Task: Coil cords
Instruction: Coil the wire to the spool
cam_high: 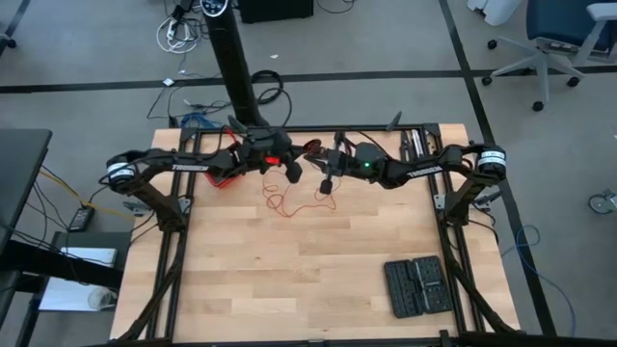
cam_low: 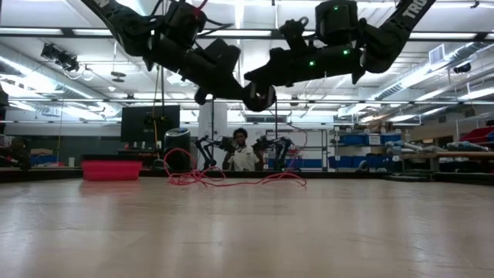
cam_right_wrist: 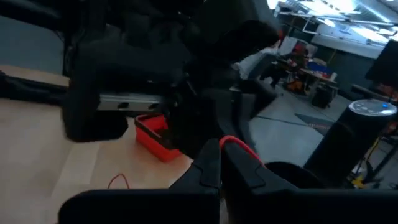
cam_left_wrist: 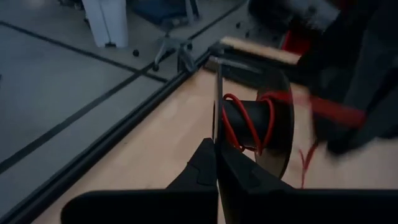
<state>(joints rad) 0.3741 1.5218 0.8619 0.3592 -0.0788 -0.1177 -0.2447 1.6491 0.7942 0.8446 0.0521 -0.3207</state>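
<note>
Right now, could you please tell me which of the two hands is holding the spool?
The left hand, shut on the clear rim of the spool. The right hand pinches only the red wire.

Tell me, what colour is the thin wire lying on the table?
Red; the wire shows best in the high view.

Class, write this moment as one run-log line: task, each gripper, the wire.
task: coil cords | left gripper: shut on spool | right gripper: shut on red wire | wire: partly wound, rest loose on table
</note>
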